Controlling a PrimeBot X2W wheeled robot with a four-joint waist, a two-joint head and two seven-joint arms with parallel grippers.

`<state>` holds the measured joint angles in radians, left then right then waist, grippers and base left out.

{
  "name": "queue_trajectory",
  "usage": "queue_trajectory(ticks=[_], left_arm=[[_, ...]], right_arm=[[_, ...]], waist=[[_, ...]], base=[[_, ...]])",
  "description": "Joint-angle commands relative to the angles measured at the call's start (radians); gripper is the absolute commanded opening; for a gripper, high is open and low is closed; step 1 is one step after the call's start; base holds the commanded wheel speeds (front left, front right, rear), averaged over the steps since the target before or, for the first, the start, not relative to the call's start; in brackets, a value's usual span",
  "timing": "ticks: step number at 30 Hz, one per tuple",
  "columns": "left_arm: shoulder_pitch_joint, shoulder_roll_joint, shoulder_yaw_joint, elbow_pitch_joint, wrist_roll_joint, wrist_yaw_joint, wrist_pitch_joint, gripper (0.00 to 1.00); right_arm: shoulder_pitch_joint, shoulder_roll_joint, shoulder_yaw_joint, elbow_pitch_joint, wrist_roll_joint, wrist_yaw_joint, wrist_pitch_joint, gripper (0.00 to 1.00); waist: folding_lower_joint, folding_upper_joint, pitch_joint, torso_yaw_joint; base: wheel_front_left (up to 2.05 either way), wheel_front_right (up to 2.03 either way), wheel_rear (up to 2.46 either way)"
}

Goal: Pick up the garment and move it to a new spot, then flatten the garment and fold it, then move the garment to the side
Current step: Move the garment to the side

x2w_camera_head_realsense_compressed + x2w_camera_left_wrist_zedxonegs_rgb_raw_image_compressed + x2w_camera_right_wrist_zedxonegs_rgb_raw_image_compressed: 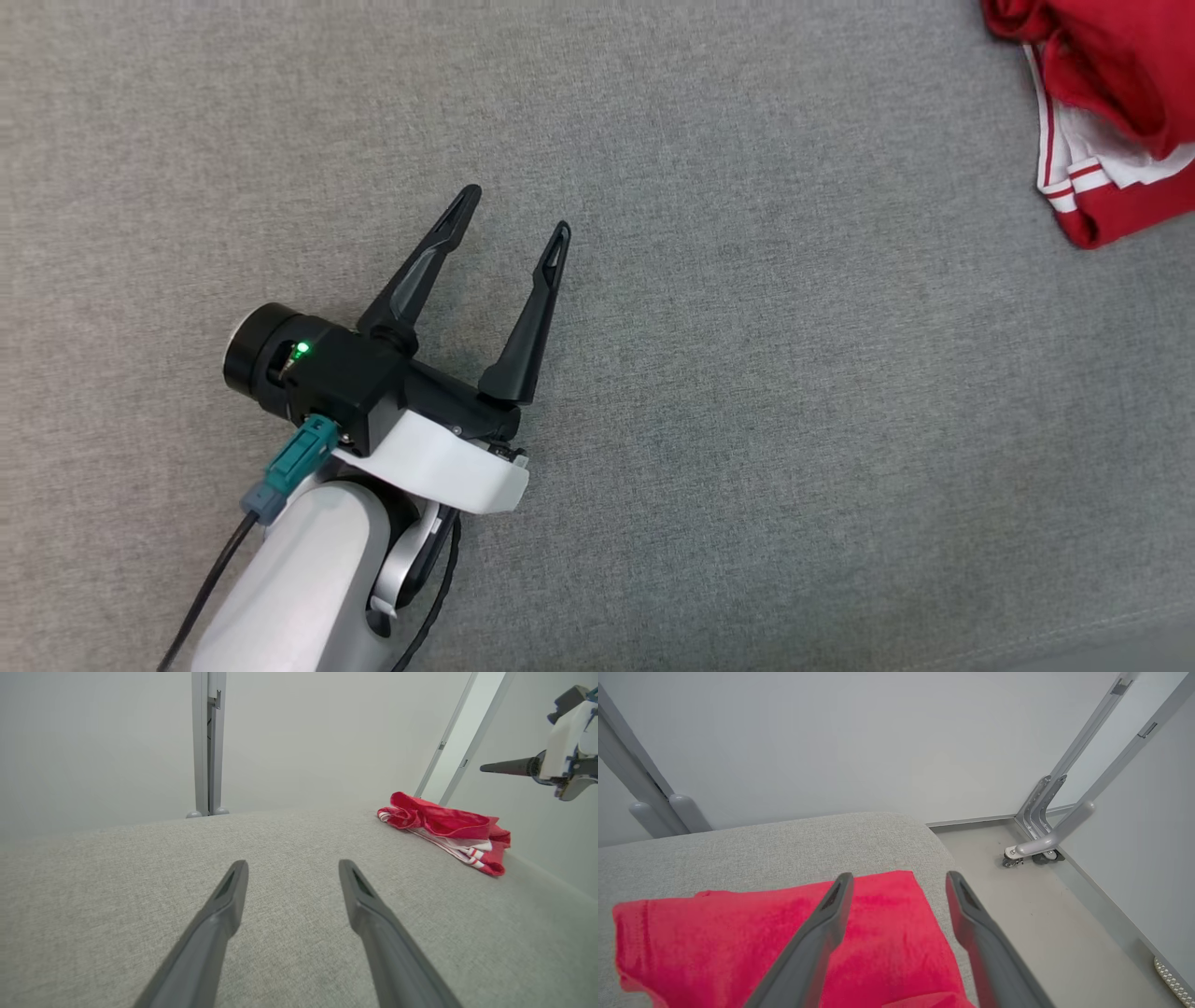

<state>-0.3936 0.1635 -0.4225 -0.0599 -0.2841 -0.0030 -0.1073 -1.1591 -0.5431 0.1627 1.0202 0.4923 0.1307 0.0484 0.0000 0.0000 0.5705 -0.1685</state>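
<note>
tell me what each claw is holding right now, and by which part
Nothing is held. The left claw stands open over the bare grey surface; the right claw hangs open above the red garment, clear of it.

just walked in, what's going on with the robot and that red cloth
A two-armed robot is working on a red and white garment, which lies in a loosely folded bundle near the far right corner of the grey fabric surface. The right tool hangs open in the air over it, holding nothing. The left tool is open too, over bare fabric well off to the left, apart from the garment.
</note>
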Motion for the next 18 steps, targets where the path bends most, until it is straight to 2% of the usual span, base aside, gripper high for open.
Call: queue_trajectory(ticks=[1,5,12,18], left_arm=[[-0.005,-0.003,0.002,0.007,-0.009,0.004,-0.012,1.0],[0.018,-0.014,0.007,0.039,-0.028,0.006,-0.043,1.0],[0.061,-0.026,0.038,0.091,-0.066,0.018,-0.095,1.0],[0.126,-0.008,0.097,0.123,-0.103,0.047,-0.121,1.0]], right_arm=[[-0.01,-0.009,0.008,0.007,-0.018,0.0,-0.024,1.0],[0.003,0.003,0.043,-0.006,-0.039,0.0,-0.067,1.0],[0.081,-0.001,0.104,-0.104,-0.028,0.0,-0.124,1.0],[0.225,-0.012,0.121,-0.279,0.014,0.0,-0.136,1.0]], waist=[[0.0,0.0,-0.023,0.008],[0.0,0.0,-0.086,0.02],[0.0,0.0,-0.223,0.055],[0.0,0.0,-0.364,0.101]], base=[[0.0,0.0,0.0],[0.0,0.0,0.0],[0.0,0.0,0.0],[0.0,0.0,0.0]])
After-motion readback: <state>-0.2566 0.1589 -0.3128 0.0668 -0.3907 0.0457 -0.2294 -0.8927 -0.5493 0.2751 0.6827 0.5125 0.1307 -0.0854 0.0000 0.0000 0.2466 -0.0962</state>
